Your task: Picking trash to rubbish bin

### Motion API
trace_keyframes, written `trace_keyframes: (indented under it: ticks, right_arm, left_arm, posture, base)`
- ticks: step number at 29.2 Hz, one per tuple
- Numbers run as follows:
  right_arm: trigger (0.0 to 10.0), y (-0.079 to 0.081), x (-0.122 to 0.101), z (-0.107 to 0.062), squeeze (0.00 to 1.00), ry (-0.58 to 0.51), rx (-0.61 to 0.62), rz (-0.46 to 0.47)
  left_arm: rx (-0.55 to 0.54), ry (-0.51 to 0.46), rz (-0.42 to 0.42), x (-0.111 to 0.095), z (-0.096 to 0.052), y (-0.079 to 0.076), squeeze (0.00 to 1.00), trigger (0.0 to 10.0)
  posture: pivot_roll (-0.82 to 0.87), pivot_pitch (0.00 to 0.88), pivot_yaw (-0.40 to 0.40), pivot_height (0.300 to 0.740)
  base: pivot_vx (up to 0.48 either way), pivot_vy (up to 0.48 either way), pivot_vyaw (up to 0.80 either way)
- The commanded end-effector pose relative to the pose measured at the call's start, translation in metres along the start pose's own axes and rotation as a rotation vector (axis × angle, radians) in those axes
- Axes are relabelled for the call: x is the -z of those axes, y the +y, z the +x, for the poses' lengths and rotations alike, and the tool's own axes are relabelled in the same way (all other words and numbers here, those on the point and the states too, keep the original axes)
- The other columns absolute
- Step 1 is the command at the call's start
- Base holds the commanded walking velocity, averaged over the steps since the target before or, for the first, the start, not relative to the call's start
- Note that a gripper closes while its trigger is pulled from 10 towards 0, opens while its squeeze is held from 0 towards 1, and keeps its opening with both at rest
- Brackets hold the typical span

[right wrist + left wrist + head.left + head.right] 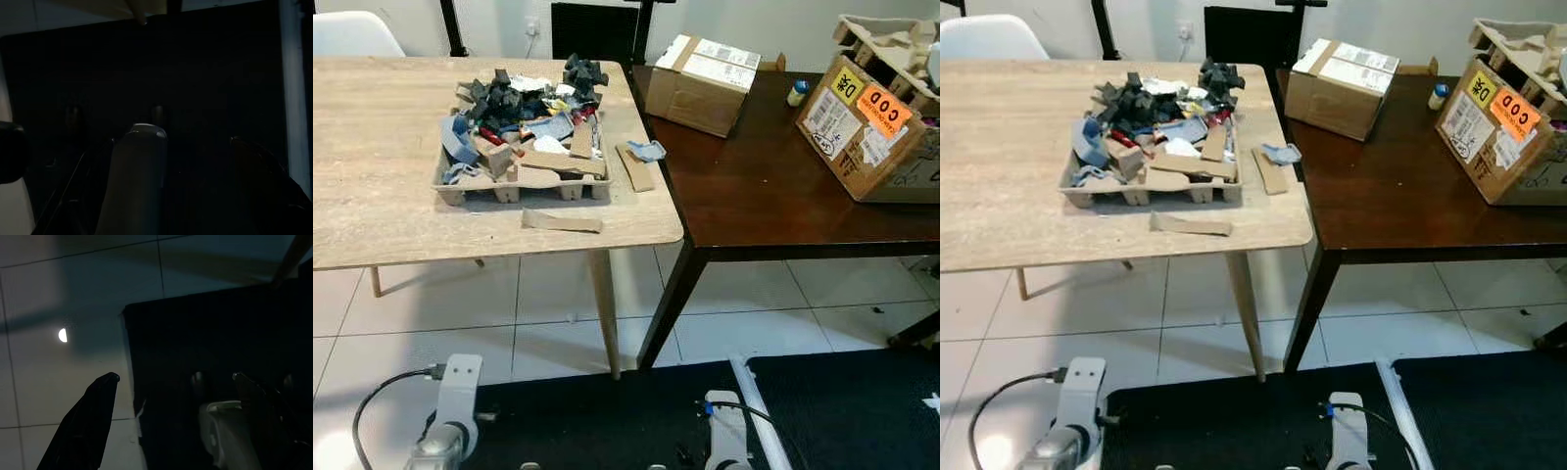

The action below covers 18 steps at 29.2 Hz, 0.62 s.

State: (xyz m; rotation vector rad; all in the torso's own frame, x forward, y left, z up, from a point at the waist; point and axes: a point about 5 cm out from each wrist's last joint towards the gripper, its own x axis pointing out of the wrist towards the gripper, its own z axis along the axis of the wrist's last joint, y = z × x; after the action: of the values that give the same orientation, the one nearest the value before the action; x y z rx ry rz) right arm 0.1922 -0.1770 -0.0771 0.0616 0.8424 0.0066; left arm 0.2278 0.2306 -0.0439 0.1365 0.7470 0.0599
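A pulp tray (460, 186) heaped with trash (524, 113) (dark scraps, cardboard bits) sits on the pale surface (372, 157), with a cardboard strip (562, 221) lying just in front of it and another strip (634, 167) beside it. Two boxes (702, 82) stand on the dark surface (764, 196) alongside. Both arms hang low over the floor; the left tool (173, 377) has its fingers spread apart, empty. The right tool (122, 142) is too dark to tell.

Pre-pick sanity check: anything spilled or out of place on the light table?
Yes. The pulp tray is overheaped with scraps, and three pieces lie loose beside it: two cardboard strips and a blue-grey scrap near the table's right edge.
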Motion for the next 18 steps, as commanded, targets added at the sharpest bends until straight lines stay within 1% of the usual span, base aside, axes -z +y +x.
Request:
trace_keyframes:
  ticks: [1,6,9,14,16,18]
  right_arm:
    - [10.0,-0.011,0.008,-0.003,0.00,0.030,0.039,0.025]
    - [10.0,-0.012,0.002,-0.002,0.00,0.017,0.035,0.022]
    - [10.0,-0.013,-0.002,-0.001,0.00,0.004,0.054,0.048]
    - [10.0,-0.013,-0.004,0.000,0.00,-0.003,0.064,0.050]
    - [10.0,-0.015,-0.003,-0.001,0.00,-0.004,0.088,0.086]
    - [10.0,-0.017,-0.001,-0.002,0.00,0.002,0.094,0.093]
  left_arm:
    - [0.049,0.036,0.065,0.010,-0.001,-0.012,0.00,10.0]
    - [0.060,0.024,0.068,0.004,0.001,-0.019,0.00,10.0]
    - [0.091,0.017,0.096,0.002,0.002,-0.027,0.00,10.0]
    - [0.097,0.015,0.084,-0.002,0.004,-0.032,0.00,10.0]
    - [0.101,0.015,0.075,-0.003,0.004,-0.033,0.00,10.0]
    - [0.100,0.018,0.066,-0.004,0.005,-0.034,0.00,10.0]
  posture:
    - [0.10,0.158,-0.043,0.740]
    - [0.08,0.144,-0.030,0.740]
    - [0.06,0.132,-0.022,0.740]
    - [0.06,0.129,-0.013,0.740]
    - [0.06,0.131,-0.012,0.740]
    - [0.06,0.132,-0.013,0.740]
  base:
    - [0.000,0.000,0.00]
    - [0.000,0.000,0.00]
    - [0.000,0.000,0.80]
    - [0.000,0.000,0.80]
    - [0.000,0.000,0.00]
    - [0.000,0.000,0.00]
